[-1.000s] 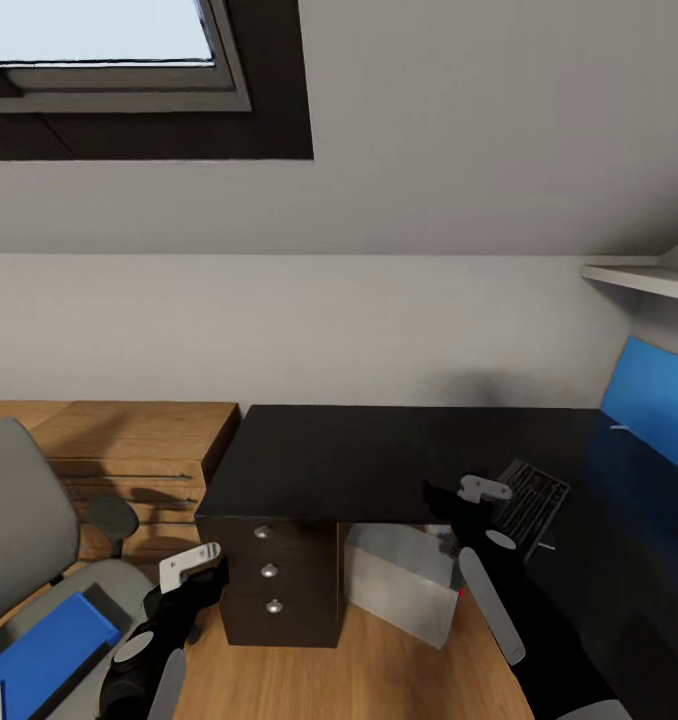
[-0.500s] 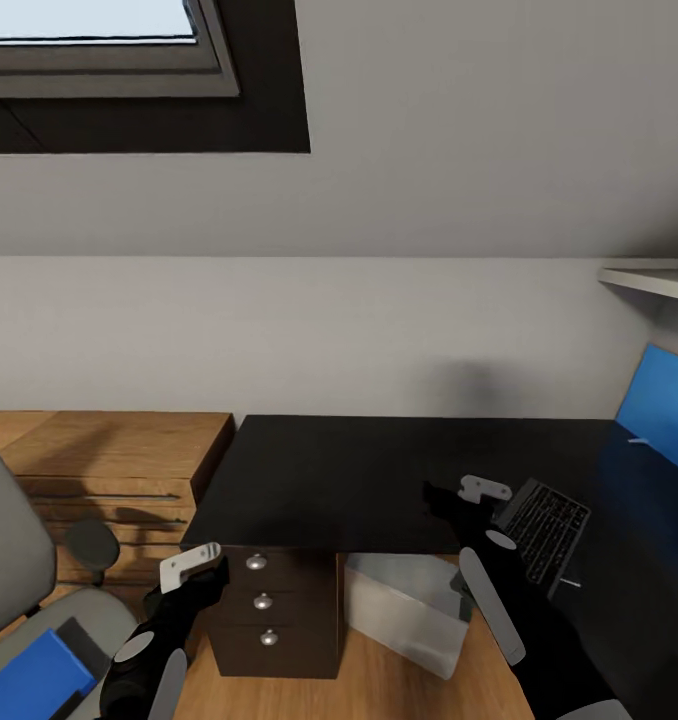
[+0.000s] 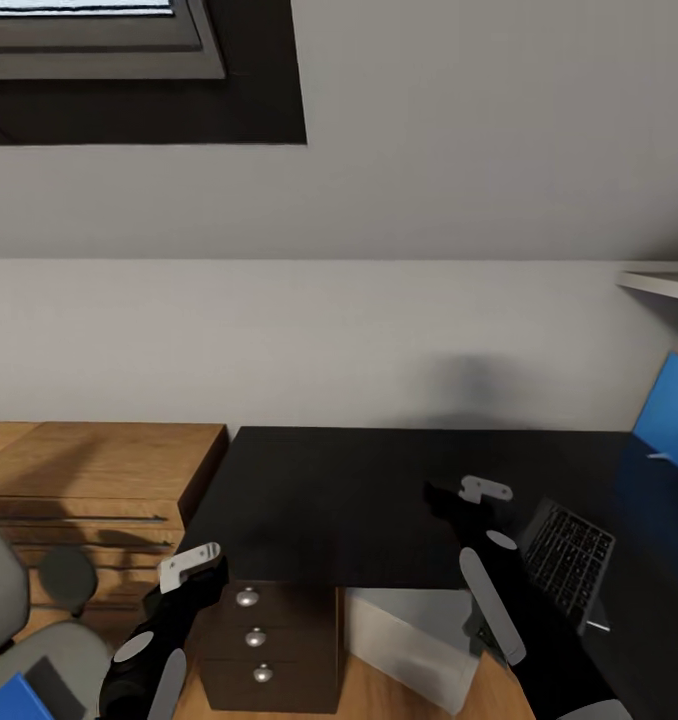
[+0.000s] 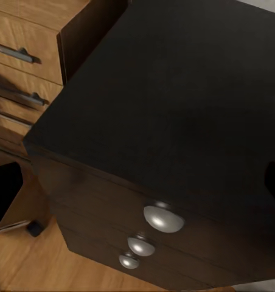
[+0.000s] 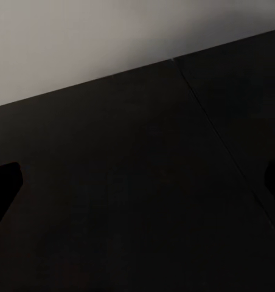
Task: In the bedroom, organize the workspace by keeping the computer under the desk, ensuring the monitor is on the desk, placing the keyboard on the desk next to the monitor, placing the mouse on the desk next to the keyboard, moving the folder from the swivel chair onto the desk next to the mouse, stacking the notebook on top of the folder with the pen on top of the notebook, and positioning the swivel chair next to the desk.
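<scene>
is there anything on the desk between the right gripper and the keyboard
Nothing visible. In the head view the right gripper hangs over the dark desk, and the keyboard lies on the desktop just to its right, with only bare desktop showing between them.

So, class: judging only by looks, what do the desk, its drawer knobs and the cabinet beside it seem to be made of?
Desk: very dark matte wood or laminate; faint grain on the drawer fronts.
Drawer knobs: polished metal, going by the silvery highlights.
Cabinet: light wood or veneer with clear grain and dark bar handles.
</scene>
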`<state>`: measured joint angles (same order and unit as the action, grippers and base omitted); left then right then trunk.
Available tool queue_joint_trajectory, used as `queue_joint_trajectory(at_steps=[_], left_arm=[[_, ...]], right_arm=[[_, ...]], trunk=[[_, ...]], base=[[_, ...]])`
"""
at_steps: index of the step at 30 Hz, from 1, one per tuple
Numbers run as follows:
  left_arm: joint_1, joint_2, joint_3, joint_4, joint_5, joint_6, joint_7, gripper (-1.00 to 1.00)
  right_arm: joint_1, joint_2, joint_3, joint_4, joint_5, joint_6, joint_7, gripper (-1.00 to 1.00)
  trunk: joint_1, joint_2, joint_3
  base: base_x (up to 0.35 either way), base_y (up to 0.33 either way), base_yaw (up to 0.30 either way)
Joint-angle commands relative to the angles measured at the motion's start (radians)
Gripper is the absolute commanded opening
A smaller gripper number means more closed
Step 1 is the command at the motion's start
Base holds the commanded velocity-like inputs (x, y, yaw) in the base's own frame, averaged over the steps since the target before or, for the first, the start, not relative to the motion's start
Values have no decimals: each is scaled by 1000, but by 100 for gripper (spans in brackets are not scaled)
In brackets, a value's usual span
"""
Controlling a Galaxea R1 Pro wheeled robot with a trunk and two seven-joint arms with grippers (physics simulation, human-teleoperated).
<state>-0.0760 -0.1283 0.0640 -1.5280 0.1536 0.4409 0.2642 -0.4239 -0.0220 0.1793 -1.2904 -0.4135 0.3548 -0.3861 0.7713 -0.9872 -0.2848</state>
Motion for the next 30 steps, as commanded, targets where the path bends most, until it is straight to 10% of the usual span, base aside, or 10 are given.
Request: queue_joint_trajectory(at_steps=[1,7,17,30], left_arm=[[-1,-1,0,-1,11,4,6,100],[-1,-1,0,-1,11,5,6,100],[-1,-4,-2,-10,14,8,4,100],[-1,-4,-3,-9,15,9,5,100]], right_arm=[[-1,-2,2,2,-8,3,-10,100],[-2,-14,-80,65,-9,5,-7,100],[-132,-134,-156,431,-17,6,-5,100],[-167,-139,-213,474,-19,3,-4,100]], trunk=[[1,-1,-1],[1,-1,-1],[1,-1,-1],[1,-1,3]], base=[[334,0,0],[295,0,0],[10,0,0],[0,0,-135]])
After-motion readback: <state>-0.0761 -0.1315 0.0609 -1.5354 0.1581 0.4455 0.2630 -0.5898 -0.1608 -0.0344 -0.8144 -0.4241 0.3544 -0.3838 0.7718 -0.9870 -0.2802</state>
